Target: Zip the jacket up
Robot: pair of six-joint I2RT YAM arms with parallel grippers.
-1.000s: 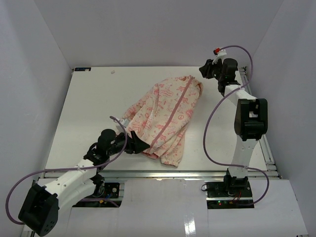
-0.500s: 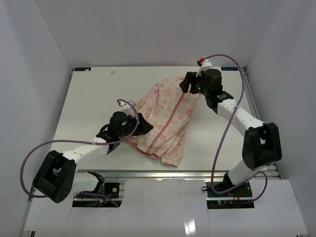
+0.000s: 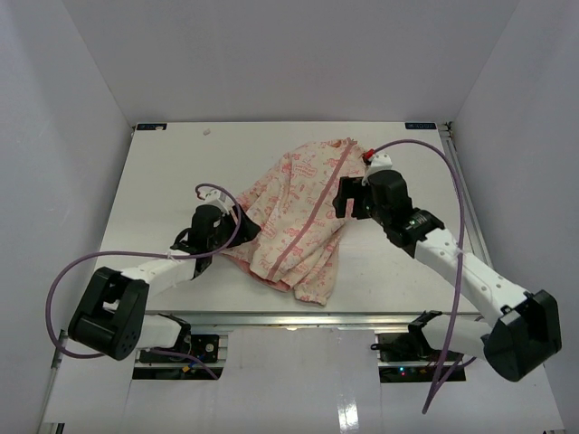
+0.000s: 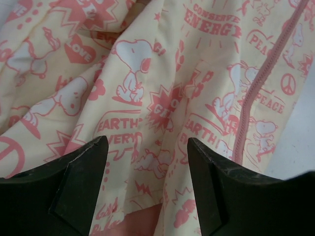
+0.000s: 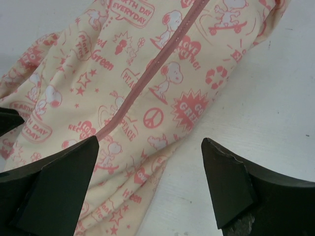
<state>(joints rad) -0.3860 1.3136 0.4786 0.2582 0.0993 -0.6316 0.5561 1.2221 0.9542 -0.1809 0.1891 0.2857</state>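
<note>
Bases of two white-and-black arms sit at the near edge of the white table (image 3: 154,181). Just beyond them, the left gripper (image 4: 146,147) hovers with its fingers spread and nothing between them, over the near-left side of the small cream jacket with pink cartoon print (image 3: 303,212), the only garment there. The jacket lies flat at mid-table, hem nearest and collar farthest, probably so that its front faces up. One pink zipper strip (image 5: 147,78) runs down the front in an unbroken line, though no slider can be made out. A sliver of salmon lining (image 4: 140,221) shows at the hem. Farther back, the right gripper (image 5: 150,145) hangs over the jacket's right side, likewise spread and empty. The two grippers flank the zipper, likely one to pin and one to pull.
</note>
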